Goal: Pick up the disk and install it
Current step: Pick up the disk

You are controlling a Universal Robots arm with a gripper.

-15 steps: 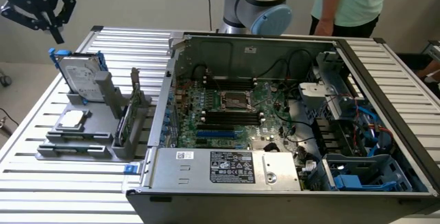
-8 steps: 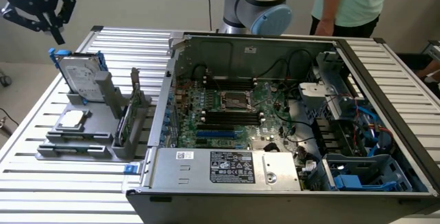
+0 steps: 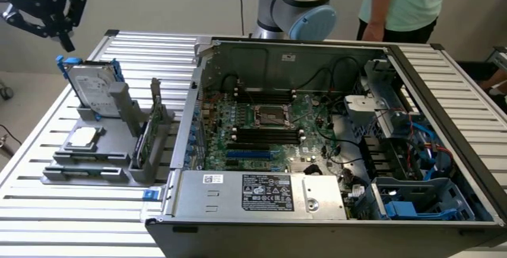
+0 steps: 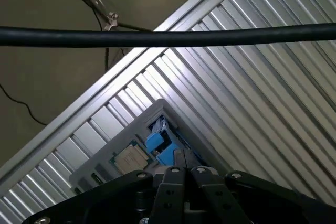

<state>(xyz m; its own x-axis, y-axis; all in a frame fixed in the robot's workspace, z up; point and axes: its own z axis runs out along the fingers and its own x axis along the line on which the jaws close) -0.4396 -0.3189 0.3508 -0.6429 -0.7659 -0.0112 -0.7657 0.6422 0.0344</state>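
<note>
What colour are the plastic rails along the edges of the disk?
Blue. The rails on the disk show best in the exterior view.

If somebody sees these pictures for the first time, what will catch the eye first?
First the big open computer case, taking up the middle and the exterior view's right, its green motherboard exposed. Next, the disk standing upright in a grey holder on the exterior view's left, with the black gripper, shut and empty, hanging above it, not touching. A person in a teal shirt stands behind the case.
</note>
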